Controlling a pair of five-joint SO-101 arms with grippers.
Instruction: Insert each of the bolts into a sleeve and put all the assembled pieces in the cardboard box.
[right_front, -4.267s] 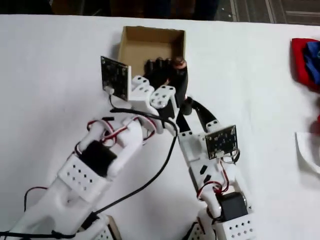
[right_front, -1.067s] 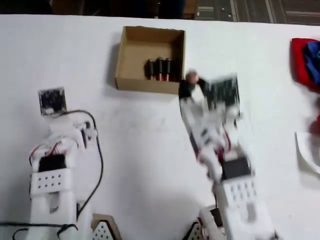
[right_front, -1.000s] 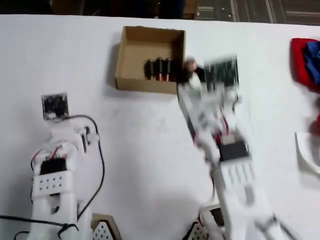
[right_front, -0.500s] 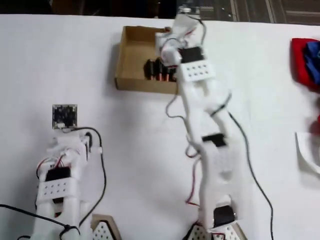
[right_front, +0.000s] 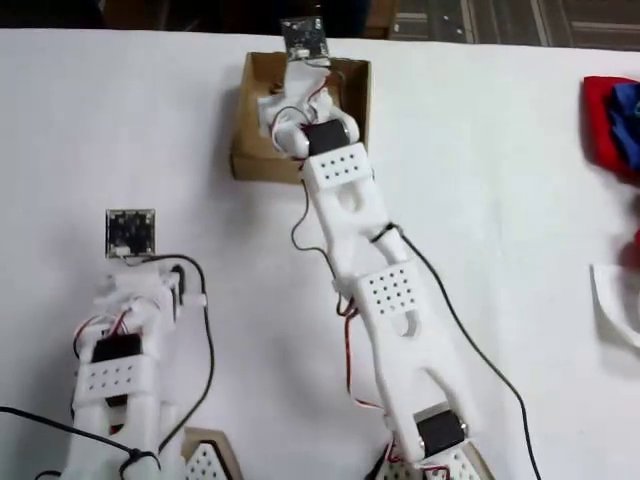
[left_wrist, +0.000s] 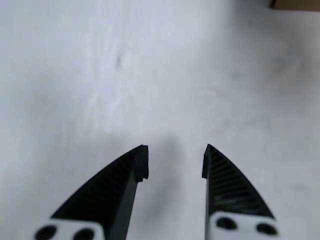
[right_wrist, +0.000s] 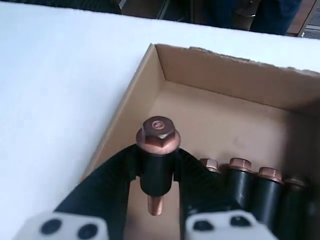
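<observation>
**bench_lurker:** Bolt-and-sleeve piece (right_wrist: 157, 167) is hanging upright over the cardboard box (right_wrist: 226, 82). Its copper head is on top and the shank is poking out under the black sleeve. The right gripper (right_wrist: 157, 159) is clamping it by the sleeve, one finger on each side.

**tinkr42:** Why is it grabbing the sleeve and not the bolt?

**bench_lurker:** Just my guess, but the head is sitting on the sleeve's rim, so squeezing the sleeve is carrying both parts without the bolt dropping through. It's also hovering over the open bit of floor, just beside the row of finished pieces (right_wrist: 250, 182) lined up inside. That looks like it's aiming for the next free spot.

**tinkr42:** So it's nearly done?

**bench_lurker:** I'd say so, it's looking like the drop-off step. From above, the right arm (right_front: 345, 200) is stretching right across the table (right_front: 500, 150) so its wrist is sitting over the box.

**tinkr42:** And the other arm?

**bench_lurker:** The left gripper (left_wrist: 174, 161) is idling with its fingers spread and nothing between them. It's pointing at bare tabletop, well apart from the box, probably staying out of the way.
</observation>
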